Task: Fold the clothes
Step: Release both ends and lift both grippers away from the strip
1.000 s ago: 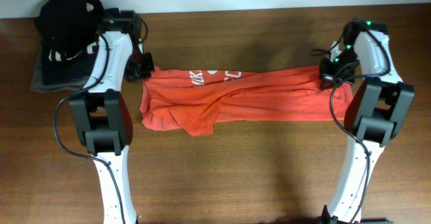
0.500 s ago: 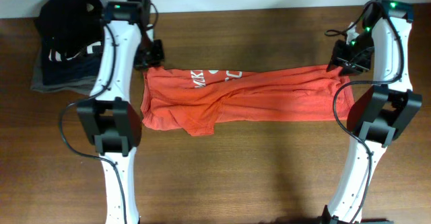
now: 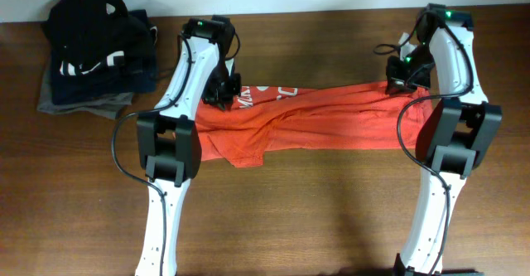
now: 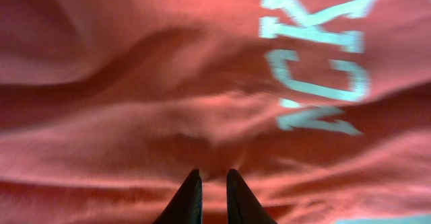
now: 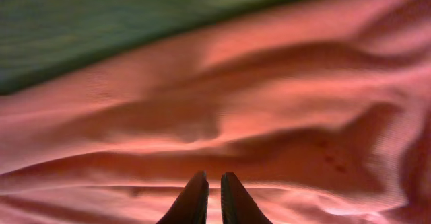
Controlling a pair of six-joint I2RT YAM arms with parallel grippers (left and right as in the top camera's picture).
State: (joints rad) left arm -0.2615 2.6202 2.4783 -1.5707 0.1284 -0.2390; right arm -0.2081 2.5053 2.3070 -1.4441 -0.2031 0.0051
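The orange-red T-shirt lies stretched in a wrinkled band across the far half of the table. Its white print faces up near the left end. My left gripper is down on the shirt's far edge beside that print. In the left wrist view its fingers are closed to a thin slit, the print just ahead. My right gripper is on the shirt's far right end. Its fingers stand just as narrow on the wrinkled cloth.
A pile of folded black, navy and grey garments sits at the far left corner. Bare brown table stretches in front of the shirt. Both arm bases stand at the front edge, and the left arm covers the shirt's left end.
The left gripper left the shirt's outer corner and moved inward onto its far edge, going right and down; the right barely shifted. The left one's fingers have drawn closer together, the right one's slightly apart. The shirt has barely moved.
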